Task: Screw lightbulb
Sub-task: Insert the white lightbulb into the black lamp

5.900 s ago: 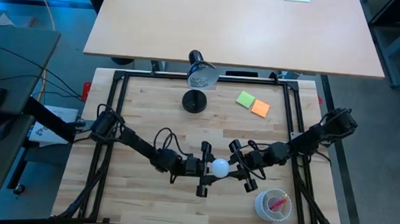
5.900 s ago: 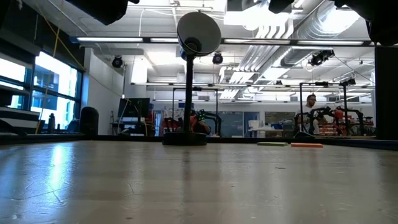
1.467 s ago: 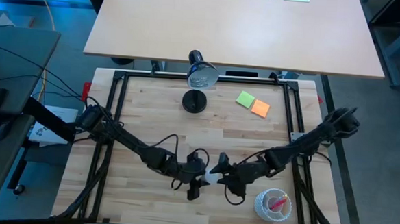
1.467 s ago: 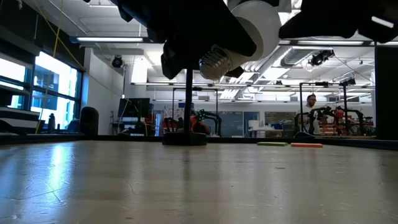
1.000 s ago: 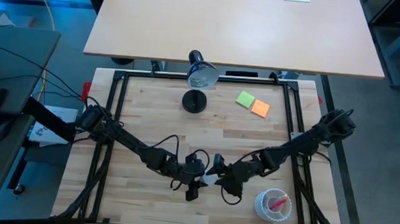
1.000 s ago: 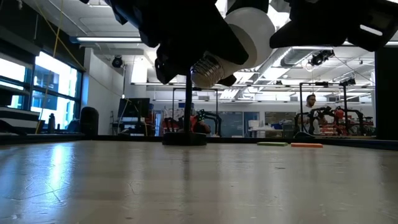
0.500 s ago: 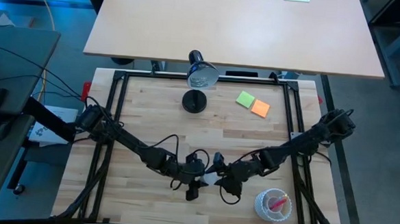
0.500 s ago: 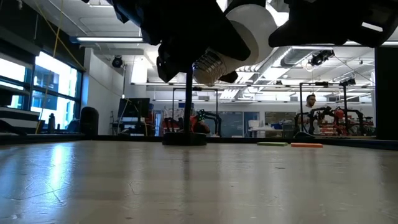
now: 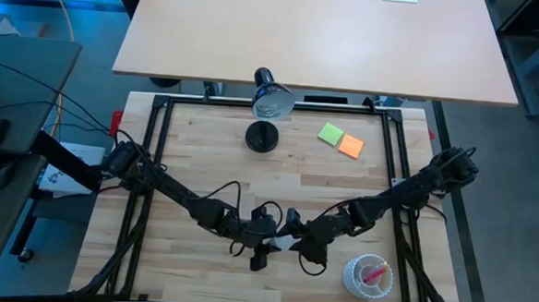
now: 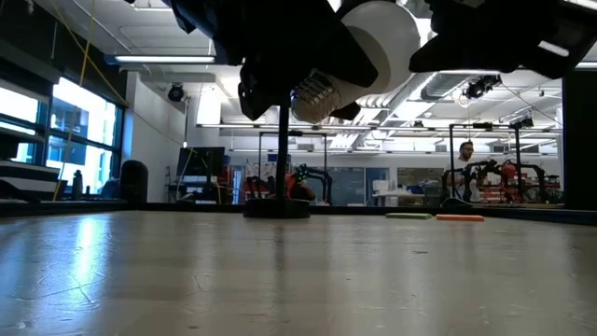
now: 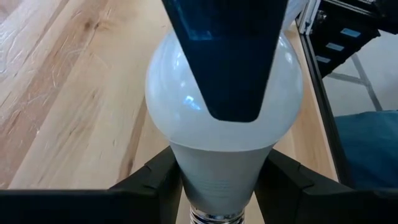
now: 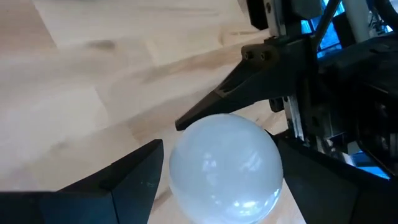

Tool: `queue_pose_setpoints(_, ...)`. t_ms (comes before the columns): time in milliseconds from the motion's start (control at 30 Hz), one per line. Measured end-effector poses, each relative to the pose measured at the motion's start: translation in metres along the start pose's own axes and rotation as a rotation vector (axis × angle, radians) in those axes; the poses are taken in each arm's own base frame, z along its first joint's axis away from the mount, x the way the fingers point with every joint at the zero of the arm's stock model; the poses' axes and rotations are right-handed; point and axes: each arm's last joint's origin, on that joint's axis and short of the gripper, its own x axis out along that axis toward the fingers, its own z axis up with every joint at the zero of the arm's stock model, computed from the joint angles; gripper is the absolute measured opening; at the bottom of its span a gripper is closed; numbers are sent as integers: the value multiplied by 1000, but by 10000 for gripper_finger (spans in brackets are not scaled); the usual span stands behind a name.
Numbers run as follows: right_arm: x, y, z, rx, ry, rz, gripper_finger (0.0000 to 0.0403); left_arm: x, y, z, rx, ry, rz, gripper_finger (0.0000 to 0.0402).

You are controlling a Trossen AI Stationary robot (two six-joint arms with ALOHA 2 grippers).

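the lightbulb [image 11: 224, 118] hangs above the desk [image 9: 204, 157], its narrow neck clamped in the left claw [image 11: 217, 186]. the right claw [image 12: 217, 174] stands wide open around the globe, fingers apart from it.

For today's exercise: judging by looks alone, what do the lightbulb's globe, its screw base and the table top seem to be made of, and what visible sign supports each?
Lightbulb globe: frosted white glass or plastic; smooth and milky with soft highlights, and the look cannot say which.
Screw base: probably metal; silvery, ridged with threads and shiny.
Table top: wood, likely jointed planks with a light sealed finish; pale grain and seams show between the boards.
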Motion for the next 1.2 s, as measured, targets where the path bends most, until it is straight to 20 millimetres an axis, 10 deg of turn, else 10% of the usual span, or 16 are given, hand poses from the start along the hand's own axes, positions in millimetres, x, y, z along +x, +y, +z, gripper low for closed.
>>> queue_pose_setpoints(1200, 18, 2, -16, -265, 132, -33, 312, 2, 4, 3, 23, -3, -19, 155)
